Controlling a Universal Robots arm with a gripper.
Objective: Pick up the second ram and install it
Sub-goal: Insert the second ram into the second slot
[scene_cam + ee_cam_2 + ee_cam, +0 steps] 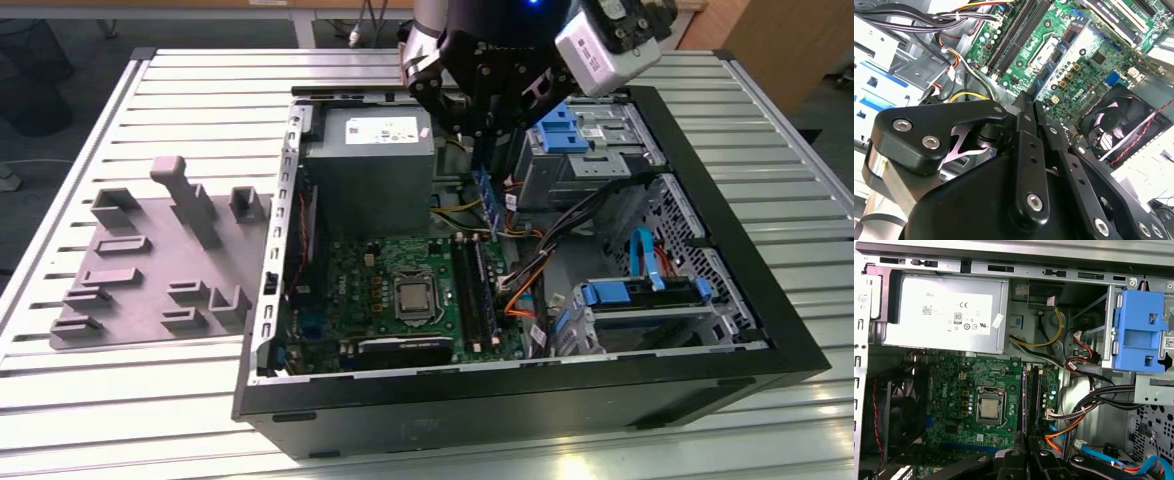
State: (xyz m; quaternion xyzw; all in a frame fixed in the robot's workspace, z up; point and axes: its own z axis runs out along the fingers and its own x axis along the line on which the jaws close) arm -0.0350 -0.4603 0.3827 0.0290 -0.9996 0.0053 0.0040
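My gripper [483,150] hangs over the open computer case, shut on the second ram [489,200], a thin blue-green stick that points down from the fingers. It is held above the far end of the motherboard's black slots [470,290], apart from them. In the second wrist view the ram [1066,52] runs out from between the gripper's [1030,107] fingers, over the green motherboard [1089,65]. In the first wrist view I see the ram [1025,400] edge-on, just beside the slots [1036,395], with the gripper [1027,452] below it in the picture.
A grey power supply [367,165] stands close to the gripper on the exterior view's left. Blue drive brackets [561,125] and bundled cables [534,270] crowd the exterior view's right. The processor socket [415,297] lies beside the slots. A grey fixture plate [147,260] lies outside the case.
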